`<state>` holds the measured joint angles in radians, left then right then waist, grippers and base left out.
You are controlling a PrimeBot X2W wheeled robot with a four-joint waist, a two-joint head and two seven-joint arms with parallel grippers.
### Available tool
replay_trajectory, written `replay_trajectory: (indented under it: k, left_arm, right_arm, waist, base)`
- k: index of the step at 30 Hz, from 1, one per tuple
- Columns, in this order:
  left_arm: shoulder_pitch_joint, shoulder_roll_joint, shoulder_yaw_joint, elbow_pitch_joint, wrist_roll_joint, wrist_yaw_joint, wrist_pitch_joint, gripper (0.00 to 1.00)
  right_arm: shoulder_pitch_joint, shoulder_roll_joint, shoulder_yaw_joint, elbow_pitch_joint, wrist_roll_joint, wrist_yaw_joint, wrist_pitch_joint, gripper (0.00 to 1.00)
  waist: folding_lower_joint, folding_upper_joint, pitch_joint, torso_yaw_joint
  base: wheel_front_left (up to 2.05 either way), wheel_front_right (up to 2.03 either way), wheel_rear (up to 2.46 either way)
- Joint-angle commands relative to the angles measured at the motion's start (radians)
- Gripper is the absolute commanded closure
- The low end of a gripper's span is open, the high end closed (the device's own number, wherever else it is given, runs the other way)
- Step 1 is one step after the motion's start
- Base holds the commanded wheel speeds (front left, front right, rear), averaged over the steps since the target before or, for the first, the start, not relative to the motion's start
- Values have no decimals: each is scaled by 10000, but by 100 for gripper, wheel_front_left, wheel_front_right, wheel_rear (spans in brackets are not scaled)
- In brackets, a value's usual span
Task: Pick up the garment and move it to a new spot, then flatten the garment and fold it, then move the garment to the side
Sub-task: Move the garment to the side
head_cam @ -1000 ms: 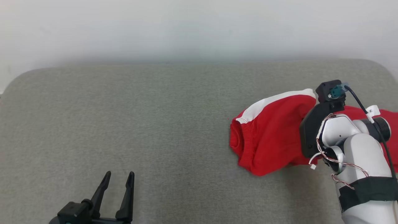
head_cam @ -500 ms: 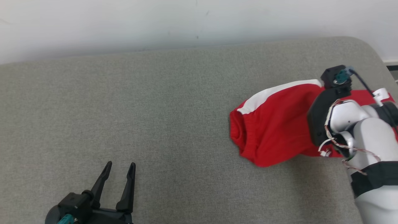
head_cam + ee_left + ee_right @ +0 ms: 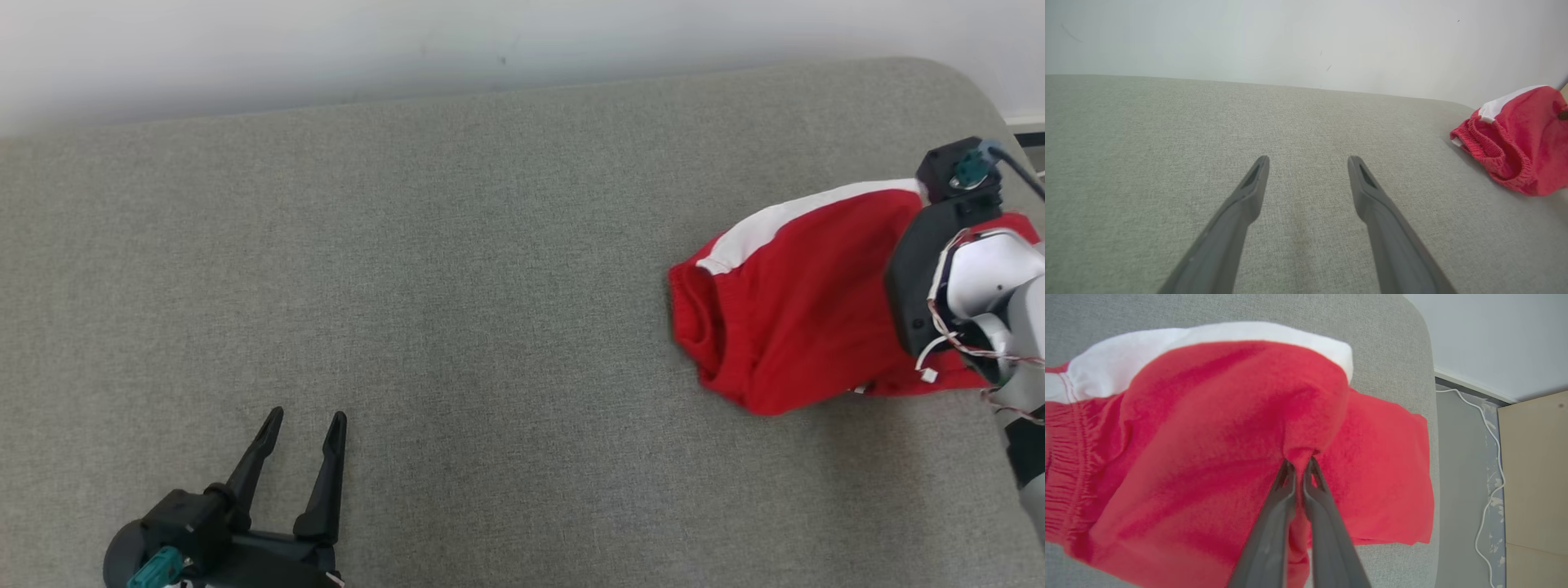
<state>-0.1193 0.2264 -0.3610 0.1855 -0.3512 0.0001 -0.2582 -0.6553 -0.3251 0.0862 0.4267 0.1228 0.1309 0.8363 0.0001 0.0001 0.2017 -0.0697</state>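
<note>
The garment [image 3: 800,310] is a pair of red shorts with a white side stripe, bunched at the right end of the grey cushioned surface [image 3: 457,294]. In the right wrist view my right gripper [image 3: 1300,463] is shut on a pinched fold of the red garment [image 3: 1208,449], which is pulled up into a peak. The right arm's wrist [image 3: 939,269] covers the garment's right part in the head view. My left gripper [image 3: 302,425] stands open at the lower left with nothing between its fingers, far from the garment [image 3: 1515,139].
The grey surface ends in a rounded edge [image 3: 1429,375] just right of the garment. Beyond it lie the floor with a white cable [image 3: 1490,465] and a pale wooden panel [image 3: 1535,477]. A white wall [image 3: 408,41] runs along the back.
The head camera has tilted and turned, so the whole picture shifted. The garment and the right gripper now sit further right and higher in view. The left gripper stays open.
</note>
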Motion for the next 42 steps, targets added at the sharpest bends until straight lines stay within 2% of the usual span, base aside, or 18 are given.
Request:
replay_trajectory:
  k: [1, 11, 20, 29, 38, 39, 40, 41, 42]
  left_arm:
    - [-123, 111, 14, -52, 12, 30, 20, 0]
    - [-227, 217, -47, -186, 4, 60, 109, 0]
    - [-310, 357, -81, -332, 6, 111, 199, 0]
    - [-324, 463, -133, -433, 9, 183, 270, 0]
    - [-334, 583, -246, -589, 48, 212, 405, 0]
    - [-325, 587, -254, -609, 45, 227, 417, 0]
    - [-312, 594, -260, -622, 44, 238, 432, 0]
    - [-297, 603, -269, -636, 42, 252, 432, 0]
    - [-284, 605, -277, -650, 41, 260, 425, 0]
  right_arm:
    - [-158, -209, 8, 56, 47, -5, -97, 100]
    - [-365, -851, -335, 478, -282, -5, -301, 100]
    - [-252, -1427, -940, 1050, -1098, -6, -805, 100]
    - [-48, -1553, -1646, 1321, -2256, -6, -1382, 100]
    - [30, -2076, -846, 2104, -2903, -6, -2513, 100]
    - [16, -2117, -841, 2196, -2989, -6, -2599, 75]
    - [19, -2157, -842, 2276, -3048, -6, -2685, 56]
    - [9, -2177, -902, 2340, -3117, -6, -2779, 10]
    - [-9, -2182, -959, 2355, -3172, -6, -2950, 0]
  waist:
    - [-1, -1, 41, -3]
    - [-1, -1, 281, 170]
    - [-1, -1, 500, 378]
    - [-1, -1, 615, 430]
    - [-1, -1, 731, 549]
    - [-1, -1, 741, 558]
    - [-1, -1, 745, 566]
    - [-1, -1, 744, 570]
    - [-1, -1, 743, 574]
  base:
    - [0, 0, 0]
    - [0, 0, 0]
    - [0, 0, 0]
    - [0, 0, 0]
    - [0, 0, 0]
    - [0, 0, 0]
    - [0, 0, 0]
    - [0, 0, 0]
    - [0, 0, 0]
